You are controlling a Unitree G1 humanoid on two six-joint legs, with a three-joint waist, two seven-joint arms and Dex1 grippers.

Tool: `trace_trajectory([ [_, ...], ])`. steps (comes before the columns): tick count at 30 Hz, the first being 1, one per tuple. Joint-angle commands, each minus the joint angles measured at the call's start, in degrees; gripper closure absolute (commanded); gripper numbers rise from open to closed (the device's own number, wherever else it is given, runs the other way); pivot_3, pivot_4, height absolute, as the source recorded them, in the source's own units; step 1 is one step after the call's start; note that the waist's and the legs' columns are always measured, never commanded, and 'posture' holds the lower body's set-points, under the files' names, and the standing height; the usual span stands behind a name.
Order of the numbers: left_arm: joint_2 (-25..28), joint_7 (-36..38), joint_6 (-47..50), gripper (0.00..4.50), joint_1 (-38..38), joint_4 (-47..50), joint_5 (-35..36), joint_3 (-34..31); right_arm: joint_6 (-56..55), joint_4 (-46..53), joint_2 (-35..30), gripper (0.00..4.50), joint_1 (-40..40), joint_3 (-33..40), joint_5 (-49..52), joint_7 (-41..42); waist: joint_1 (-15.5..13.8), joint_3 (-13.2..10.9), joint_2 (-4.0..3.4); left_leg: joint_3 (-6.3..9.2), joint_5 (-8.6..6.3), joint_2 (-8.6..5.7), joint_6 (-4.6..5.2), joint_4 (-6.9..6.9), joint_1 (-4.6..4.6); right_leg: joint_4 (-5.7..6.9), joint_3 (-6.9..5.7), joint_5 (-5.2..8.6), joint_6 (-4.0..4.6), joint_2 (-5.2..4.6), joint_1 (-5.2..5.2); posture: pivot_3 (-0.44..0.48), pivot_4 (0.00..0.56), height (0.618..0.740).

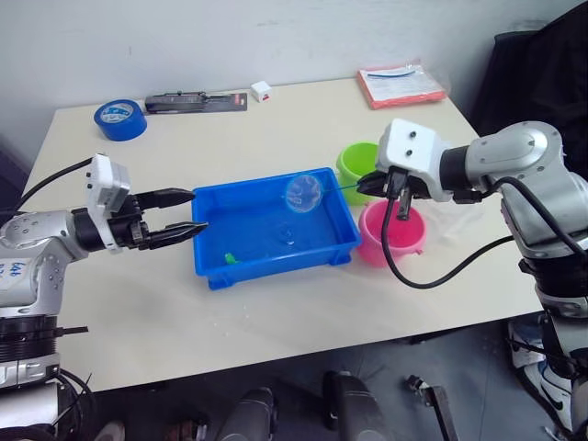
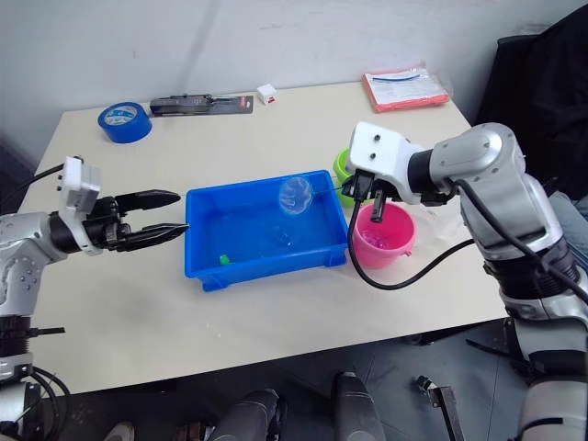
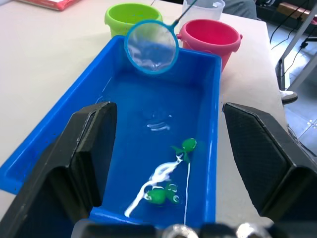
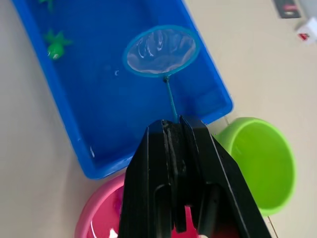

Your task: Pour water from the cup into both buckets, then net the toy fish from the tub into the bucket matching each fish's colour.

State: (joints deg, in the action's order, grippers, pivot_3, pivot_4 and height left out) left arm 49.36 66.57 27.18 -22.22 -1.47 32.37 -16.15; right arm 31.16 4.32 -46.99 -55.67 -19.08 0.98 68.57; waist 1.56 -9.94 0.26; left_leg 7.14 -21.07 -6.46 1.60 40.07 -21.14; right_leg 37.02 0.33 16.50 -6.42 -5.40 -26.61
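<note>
1. Setting: a plain lab or office test room.
2. Evidence: bare white wall; beige rectangular laminate table; blue tape roll; black packaged tool; red-edged plastic document pouch.

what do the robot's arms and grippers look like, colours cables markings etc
Both arms are silver-grey metal with rounded joint housings and black sections near the wrists. Each wrist carries a white boxy camera block. The left gripper and right gripper each have two black, tapering fingers. Loose black cables loop off both arms, the right one hanging in a long curve. The left forearm bears small blue handwritten marks.
</note>
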Motion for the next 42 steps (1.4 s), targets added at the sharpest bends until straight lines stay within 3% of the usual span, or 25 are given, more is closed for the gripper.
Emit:
trace_trajectory([
  [1,2.4,0.5,2.6,0.79,4.0,5.2,2.6,-3.6,-11.7,-5.2,1.0,3.71,-1.6,-3.3,-3.8,2.0,0.2,0.0,0.00,-0.02,0.00,0.01,0.00,-0.04,0.01,-0.01,0.01,0.00,0.00,0.01,-0.02,0.000,0.150,0.740],
  [11,1.4,-4.7,6.0,0.79,10.1,13.0,6.6,-9.4,-32.4,-20.9,8.0,3.71,-6.0,-9.9,-11.6,4.7,0.2,0.0,-0.01,-0.03,0.00,0.04,-0.01,-0.03,0.00,-0.02,-0.02,0.00,0.01,0.03,-0.03,0.000,0.150,0.740],
  [22,2.0,-7.6,8.0,0.79,16.4,18.2,9.7,-15.1,-36.1,-23.5,14.0,3.71,-4.5,-9.8,-12.1,8.6,0.2,0.0,-0.01,0.00,-0.01,0.07,-0.03,-0.03,0.03,-0.01,-0.02,0.01,0.02,0.06,-0.01,0.000,0.150,0.740],
  [29,2.2,-8.3,8.6,0.79,17.9,19.5,10.4,-17.1,-27.3,-21.6,17.7,3.71,-2.8,-8.6,-9.4,10.5,0.2,0.0,-0.01,0.01,-0.01,0.07,-0.03,-0.03,0.04,-0.02,-0.02,0.01,0.02,0.06,0.01,0.000,0.150,0.740],
  [37,2.5,-8.4,8.1,0.79,17.5,18.9,10.2,-16.8,-3.4,-19.5,19.5,3.71,-4.7,-4.3,-2.7,13.4,0.2,0.0,-0.01,0.03,-0.03,0.08,-0.05,-0.03,0.04,-0.02,-0.02,0.02,0.04,0.07,0.01,0.000,0.150,0.740],
  [42,2.5,-8.3,7.7,0.79,16.7,18.4,9.8,-15.9,3.9,-18.9,18.7,3.71,-6.1,-2.9,-0.3,13.4,0.1,0.0,-0.02,0.05,-0.03,0.08,-0.06,-0.04,0.03,-0.03,-0.02,0.02,0.04,0.06,0.01,0.000,0.150,0.740],
])
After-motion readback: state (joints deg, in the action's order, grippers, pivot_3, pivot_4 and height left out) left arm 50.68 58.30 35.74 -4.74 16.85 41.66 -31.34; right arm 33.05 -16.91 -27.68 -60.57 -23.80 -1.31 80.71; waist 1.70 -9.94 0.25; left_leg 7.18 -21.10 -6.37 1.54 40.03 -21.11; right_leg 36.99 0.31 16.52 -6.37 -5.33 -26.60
